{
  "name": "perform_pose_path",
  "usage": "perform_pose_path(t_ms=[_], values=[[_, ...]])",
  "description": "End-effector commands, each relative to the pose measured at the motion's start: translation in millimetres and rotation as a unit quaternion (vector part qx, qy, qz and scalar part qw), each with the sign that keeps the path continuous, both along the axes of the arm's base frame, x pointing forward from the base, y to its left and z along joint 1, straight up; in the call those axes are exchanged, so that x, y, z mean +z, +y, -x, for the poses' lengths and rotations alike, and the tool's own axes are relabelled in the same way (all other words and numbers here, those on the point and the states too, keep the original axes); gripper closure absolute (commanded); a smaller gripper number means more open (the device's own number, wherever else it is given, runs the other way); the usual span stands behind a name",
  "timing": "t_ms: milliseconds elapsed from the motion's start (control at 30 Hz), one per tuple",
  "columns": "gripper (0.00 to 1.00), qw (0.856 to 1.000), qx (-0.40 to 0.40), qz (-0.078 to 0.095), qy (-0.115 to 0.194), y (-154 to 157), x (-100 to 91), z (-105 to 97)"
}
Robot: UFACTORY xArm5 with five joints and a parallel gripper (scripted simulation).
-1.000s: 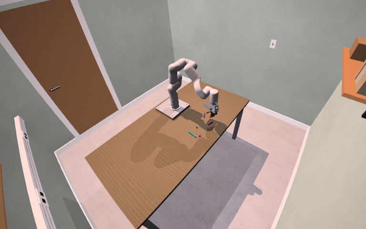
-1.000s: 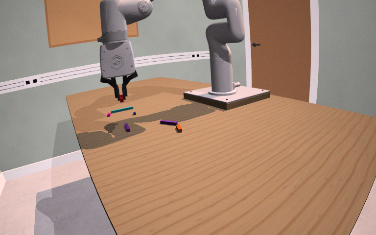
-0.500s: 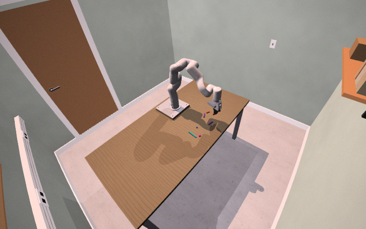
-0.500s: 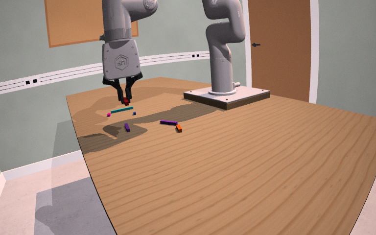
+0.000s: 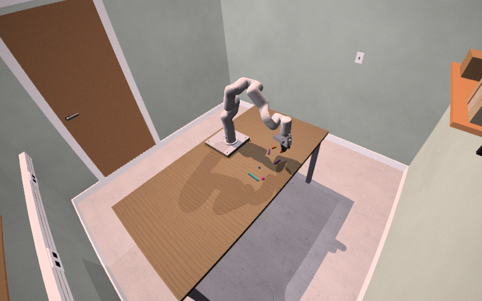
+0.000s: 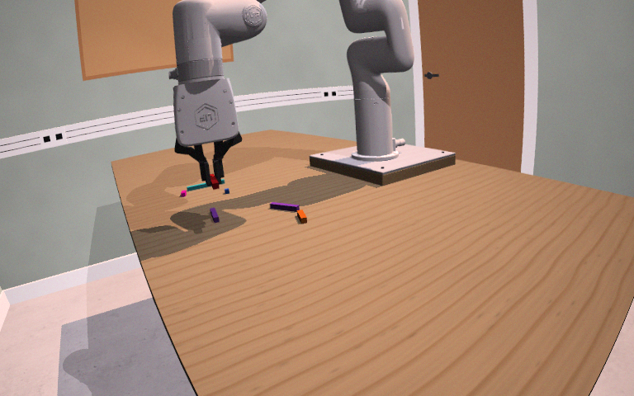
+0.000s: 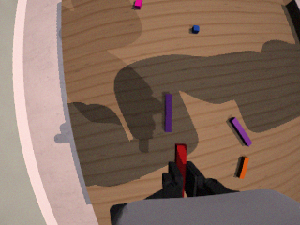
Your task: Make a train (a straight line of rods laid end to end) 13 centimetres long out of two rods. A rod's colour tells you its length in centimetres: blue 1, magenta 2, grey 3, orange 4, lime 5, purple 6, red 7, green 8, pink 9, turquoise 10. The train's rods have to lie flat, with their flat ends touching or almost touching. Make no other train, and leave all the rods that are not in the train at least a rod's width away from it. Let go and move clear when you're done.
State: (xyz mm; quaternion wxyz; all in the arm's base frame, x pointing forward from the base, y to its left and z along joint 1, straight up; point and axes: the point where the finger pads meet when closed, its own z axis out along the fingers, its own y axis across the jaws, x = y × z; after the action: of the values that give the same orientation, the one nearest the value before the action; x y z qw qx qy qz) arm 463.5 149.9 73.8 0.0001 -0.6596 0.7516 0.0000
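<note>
While the arm [image 5: 261, 103] [image 6: 198, 44] is arching out from its base plate [image 5: 227, 152] [image 6: 420, 156] [image 7: 294, 21], the gripper [image 5: 284, 150] [image 6: 213, 179] [image 7: 178, 173] is pointing down over the table [image 5: 177, 212] [image 6: 397, 280] [image 7: 211, 127], its fingers pinching the red rod [image 5: 281, 152] [image 6: 214, 181] [image 7: 181, 152]. Item: the red rod, one, hanging above the wood, a stretch of it projecting past the fingers in the wrist view. Item: the shaded purple rod [image 5: 277, 162] [image 6: 214, 214] [image 7: 168, 112], one, lying flat in the arm's shadow; in the wrist view it is running nearly the same way as the red rod, slightly offset to one side. Item: the other purple rod [image 5: 269, 151] [image 6: 284, 206] [image 7: 241, 131], one, lying flat and slanting. Item: the orange rod [image 5: 273, 147] [image 6: 301, 216] [image 7: 243, 167], one, lying near an end of that second purple piece, at an angle to it. Item: the blue rod [image 5: 259, 167] [image 6: 226, 190] [image 7: 196, 29], one, sitting apart from the others. Item: the magenta rod [image 5: 263, 178] [image 6: 183, 193] [image 7: 138, 4], one, resting near an end of the turquoise rod [image 5: 253, 176] [image 6: 197, 186], the longest in the lot, which is lying flat. Train: none standing complete, the red rod being off the table.
</note>
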Motion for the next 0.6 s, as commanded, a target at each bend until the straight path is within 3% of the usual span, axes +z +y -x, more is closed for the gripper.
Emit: perform_pose_path(t_ms=[0, 367, 567], values=[[0.96, 1.000, 0.000, -0.001, -0.002, 0.5, -14.0, -1.7], [0.96, 1.000, 0.000, -0.001, -0.002, 0.4, -55.6, -2.1], [0.96, 1.000, 0.000, -0.001, -0.002, 0.4, -65.8, -2.2]])
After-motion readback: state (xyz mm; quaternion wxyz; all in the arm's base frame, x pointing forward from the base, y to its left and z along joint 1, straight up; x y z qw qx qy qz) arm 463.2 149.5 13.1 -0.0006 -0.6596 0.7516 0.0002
